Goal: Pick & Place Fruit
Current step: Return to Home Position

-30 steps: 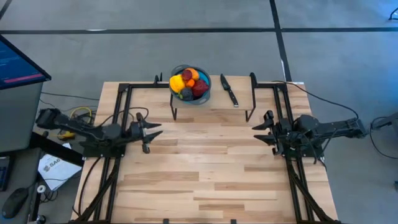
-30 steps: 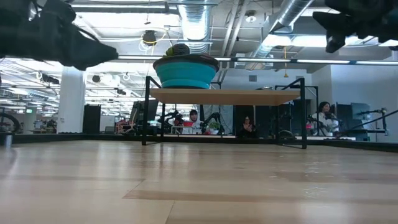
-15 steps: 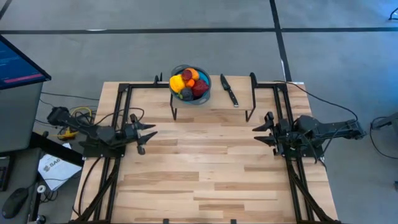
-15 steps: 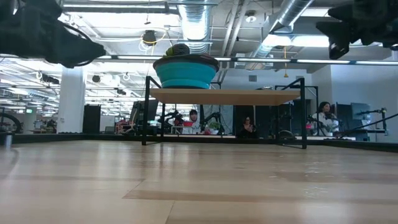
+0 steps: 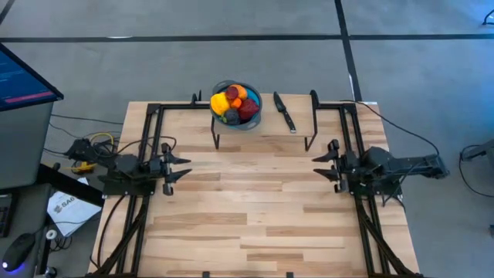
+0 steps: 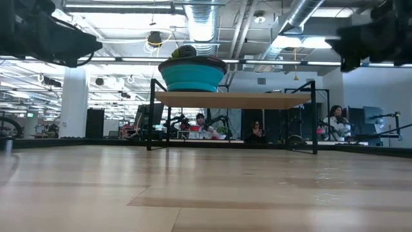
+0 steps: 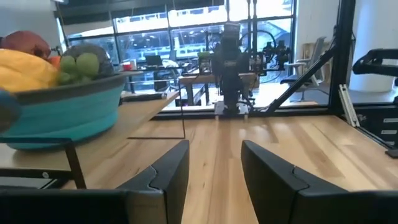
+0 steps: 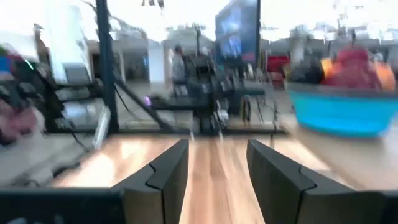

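The left gripper [image 5: 179,164] hangs above the table's left side with its fingers spread and nothing between them (its wrist view shows only bare wood through the gap). The right gripper [image 5: 318,167] mirrors it on the right side, likewise parted and empty. Between them the table [image 5: 255,208] carries no loose fruit that I can see. On the raised shelf [image 5: 266,127] at the far edge, the toy fruits [image 5: 234,103] sit piled in the blue strainer bowl [image 6: 192,76], and the black-handled knife [image 5: 285,112] lies just beside it. The placing looks finished, and what seems left is parking both arms.
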Tool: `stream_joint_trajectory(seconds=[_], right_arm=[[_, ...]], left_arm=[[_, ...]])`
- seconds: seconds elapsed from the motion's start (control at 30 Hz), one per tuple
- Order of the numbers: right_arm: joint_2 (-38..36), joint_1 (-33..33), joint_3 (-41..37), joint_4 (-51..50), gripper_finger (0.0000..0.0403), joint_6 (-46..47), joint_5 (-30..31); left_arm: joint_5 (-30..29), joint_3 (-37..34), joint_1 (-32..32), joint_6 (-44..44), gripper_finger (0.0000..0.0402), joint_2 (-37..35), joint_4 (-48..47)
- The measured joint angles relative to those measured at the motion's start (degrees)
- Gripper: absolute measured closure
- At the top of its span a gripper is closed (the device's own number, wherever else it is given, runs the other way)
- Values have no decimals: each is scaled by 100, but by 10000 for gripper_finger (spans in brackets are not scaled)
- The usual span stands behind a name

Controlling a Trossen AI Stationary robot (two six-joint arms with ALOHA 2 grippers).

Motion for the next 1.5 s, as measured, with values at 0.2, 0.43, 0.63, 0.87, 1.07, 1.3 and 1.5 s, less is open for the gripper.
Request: stream_joint_trajectory(seconds=[0.2,0.43,0.63,0.87,1.07,1.3,1.5], right_arm=[[199,-193,0,-275,251,28,17],[203,-197,0,-378,252,28,15],[205,-197,-2,-391,248,28,15],[205,-197,-4,-390,251,28,16],[3,-131,-9,-601,251,76,11],[2,-206,-9,-773,246,724,-150],[2,-330,-11,-791,247,197,-281]], left_arm=[[2,-5,2,-171,262,137,40],[-1,-7,2,-177,262,434,73],[-1,-7,2,-177,262,696,113],[-1,-7,2,-178,262,969,127],[-1,-7,4,-179,262,1175,149],[-1,-7,4,-180,262,1332,185],[-1,-7,4,-179,262,1361,195]])
